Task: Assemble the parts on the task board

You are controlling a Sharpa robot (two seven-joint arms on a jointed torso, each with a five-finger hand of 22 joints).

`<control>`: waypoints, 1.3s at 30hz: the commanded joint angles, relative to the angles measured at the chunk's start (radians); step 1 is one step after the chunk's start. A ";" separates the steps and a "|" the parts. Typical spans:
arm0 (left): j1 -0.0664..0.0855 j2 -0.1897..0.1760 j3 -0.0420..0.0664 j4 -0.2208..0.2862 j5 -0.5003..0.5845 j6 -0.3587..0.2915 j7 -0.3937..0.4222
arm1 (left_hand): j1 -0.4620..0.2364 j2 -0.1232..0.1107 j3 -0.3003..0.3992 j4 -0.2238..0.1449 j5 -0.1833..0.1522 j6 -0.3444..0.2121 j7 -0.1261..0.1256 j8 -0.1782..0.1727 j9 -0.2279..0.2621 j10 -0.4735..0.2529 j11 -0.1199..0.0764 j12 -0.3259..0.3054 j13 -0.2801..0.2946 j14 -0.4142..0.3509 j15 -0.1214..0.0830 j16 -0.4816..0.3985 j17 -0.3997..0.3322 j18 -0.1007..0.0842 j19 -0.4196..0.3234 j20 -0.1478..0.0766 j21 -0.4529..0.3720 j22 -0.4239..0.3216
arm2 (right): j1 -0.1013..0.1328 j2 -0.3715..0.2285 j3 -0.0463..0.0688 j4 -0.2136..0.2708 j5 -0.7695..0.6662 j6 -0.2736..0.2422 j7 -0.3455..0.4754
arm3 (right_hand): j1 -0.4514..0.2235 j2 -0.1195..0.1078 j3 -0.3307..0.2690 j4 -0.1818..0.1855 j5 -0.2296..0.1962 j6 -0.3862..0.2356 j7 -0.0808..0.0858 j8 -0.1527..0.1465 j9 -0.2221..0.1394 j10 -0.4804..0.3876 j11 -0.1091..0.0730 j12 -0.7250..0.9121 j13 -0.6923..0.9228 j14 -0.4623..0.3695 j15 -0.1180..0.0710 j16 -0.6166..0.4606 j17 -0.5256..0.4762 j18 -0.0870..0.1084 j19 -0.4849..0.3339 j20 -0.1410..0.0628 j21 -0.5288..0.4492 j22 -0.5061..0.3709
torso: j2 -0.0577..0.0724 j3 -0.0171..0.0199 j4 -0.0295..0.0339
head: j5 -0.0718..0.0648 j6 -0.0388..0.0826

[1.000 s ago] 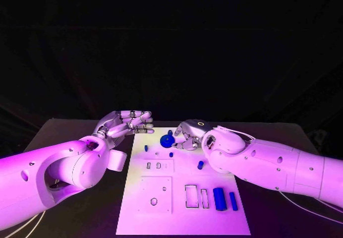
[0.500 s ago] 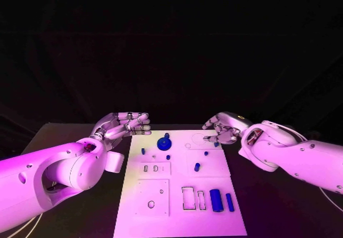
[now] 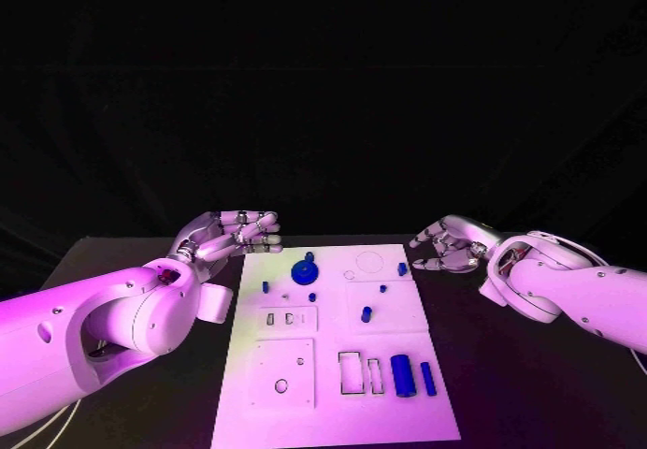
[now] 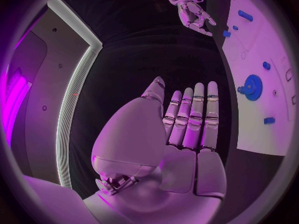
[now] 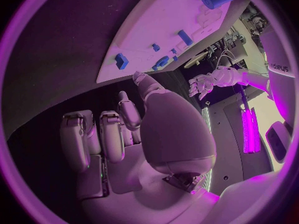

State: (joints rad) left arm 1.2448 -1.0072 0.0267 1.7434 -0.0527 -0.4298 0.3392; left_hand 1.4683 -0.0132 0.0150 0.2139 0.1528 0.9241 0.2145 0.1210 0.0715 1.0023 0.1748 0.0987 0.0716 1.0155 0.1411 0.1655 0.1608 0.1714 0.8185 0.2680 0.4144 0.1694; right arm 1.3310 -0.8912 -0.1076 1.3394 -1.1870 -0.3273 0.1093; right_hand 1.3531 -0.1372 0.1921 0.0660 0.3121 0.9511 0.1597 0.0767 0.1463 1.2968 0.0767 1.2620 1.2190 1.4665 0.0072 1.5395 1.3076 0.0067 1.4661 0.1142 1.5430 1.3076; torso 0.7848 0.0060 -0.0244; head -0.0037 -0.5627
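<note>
We hold nothing: our left hand (image 3: 229, 234) hovers part open and our right hand (image 3: 452, 245) with fingers curled beside the task board (image 3: 337, 393). Next, probably, picking a loose blue part (image 3: 366, 314).

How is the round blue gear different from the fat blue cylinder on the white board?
The gear is flat and round with a toothed edge; the cylinder is long and smooth. The gear sits at the far end of the task board, nearer the left hand; the cylinder lies at the near end beside a thinner blue bar. Both are blue, and no hand touches either.
</note>
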 commanded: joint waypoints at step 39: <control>0.000 0.003 0.000 -0.005 0.002 0.018 0.008 | 0.011 -0.001 -0.001 -0.006 0.003 -0.005 0.004 -0.005 -0.001 -0.004 0.001 -0.006 -0.001 -0.005 -0.001 -0.007 0.002 0.011 -0.006 0.000 0.007 0.001 | -0.066 0.125 -0.001 -0.143 -0.012 0.023 0.002 | 0.017 0.028 0.033 -0.015 0.011 0.055 -0.007 0.021 0.009 0.020 -0.009 0.020 0.025 0.090 -0.009 0.002 0.206 0.001 0.085 -0.005 0.007 0.243 | 0.000 0.0015 0.0012 | 0.011 -0.020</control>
State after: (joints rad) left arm 1.2443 -1.0052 0.0258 1.7366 -0.0526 -0.4279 0.3389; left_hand 1.4683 -0.0132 0.0150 0.2139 0.1528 0.9241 0.2145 0.1210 0.0715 1.0023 0.1748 0.0987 0.0716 1.0155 0.1411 0.1617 0.1615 0.1713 0.8185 0.2680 0.4182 0.1692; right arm 1.2670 -0.7676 -0.1080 1.1981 -1.1834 -0.3204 0.1134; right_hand 1.3689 -0.1214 0.2212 0.0511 0.3231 0.9985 0.1519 0.0923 0.1546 1.3060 0.0677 1.2784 1.2429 1.4665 0.0072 1.5395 1.3074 0.0067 1.4660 0.1142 1.5430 1.3073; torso 0.7847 0.0071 -0.0223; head 0.0040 -0.5814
